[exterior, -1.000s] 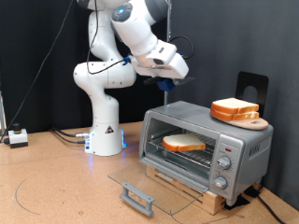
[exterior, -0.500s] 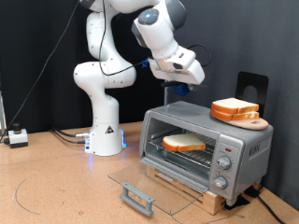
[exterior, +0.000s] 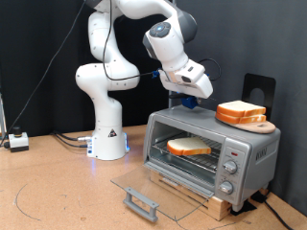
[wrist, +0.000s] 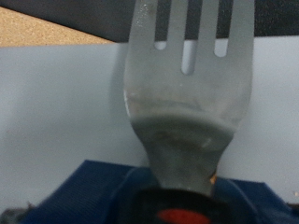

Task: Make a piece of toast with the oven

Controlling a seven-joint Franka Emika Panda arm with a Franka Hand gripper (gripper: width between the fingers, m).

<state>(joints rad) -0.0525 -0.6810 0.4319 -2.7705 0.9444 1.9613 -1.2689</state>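
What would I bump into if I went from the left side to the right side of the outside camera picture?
Small white box → robot's white base → open glass oven door → piece of toast on the rack inside the oven → stack of bread slices on top. The gripper hangs above the oven.

Exterior view faces oven (exterior: 211, 149) frontally; wrist view looks close along a fork (wrist: 192, 93).
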